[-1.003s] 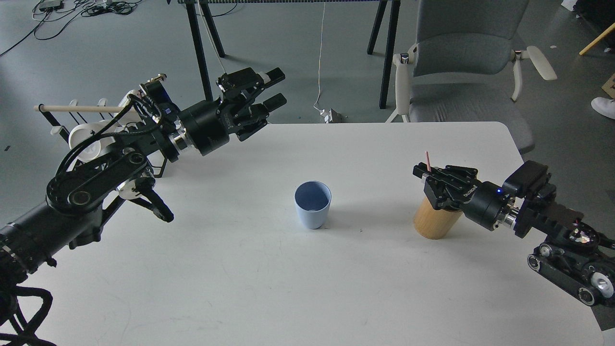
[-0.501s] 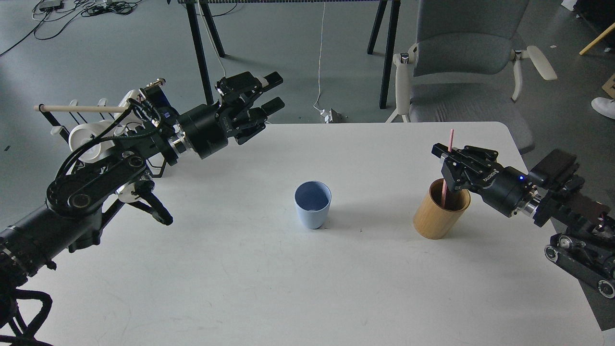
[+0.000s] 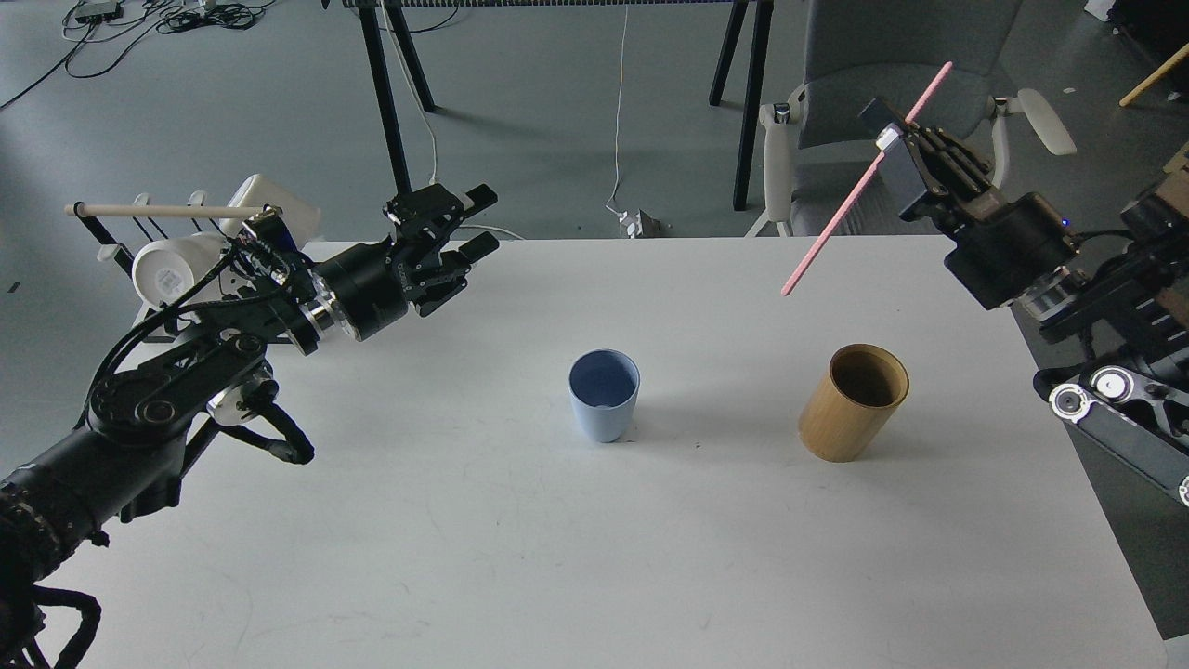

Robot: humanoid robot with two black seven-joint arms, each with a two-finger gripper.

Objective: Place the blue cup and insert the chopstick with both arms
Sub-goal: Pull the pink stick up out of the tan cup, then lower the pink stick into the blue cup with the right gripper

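The pale blue cup [image 3: 604, 395] stands upright and empty near the middle of the white table [image 3: 576, 557]. High at the right, my right gripper [image 3: 899, 141] is shut on the pink chopstick [image 3: 859, 186], which slants in the air with its lower tip pointing down-left, above and clear of the tan wooden holder [image 3: 853, 401]. My left gripper [image 3: 464, 223] hangs open and empty over the table's far left corner, well away from the cup.
A black rack [image 3: 139, 251] with a cream rod and a white mug [image 3: 167, 269] stands at the far left. A grey chair [image 3: 892, 121] and black stand legs [image 3: 390, 102] lie beyond the table's far edge.
My right gripper has lifted the chopstick out of the wooden holder, moving up and right, and tilted it. My left arm has drawn back to the left and lower.
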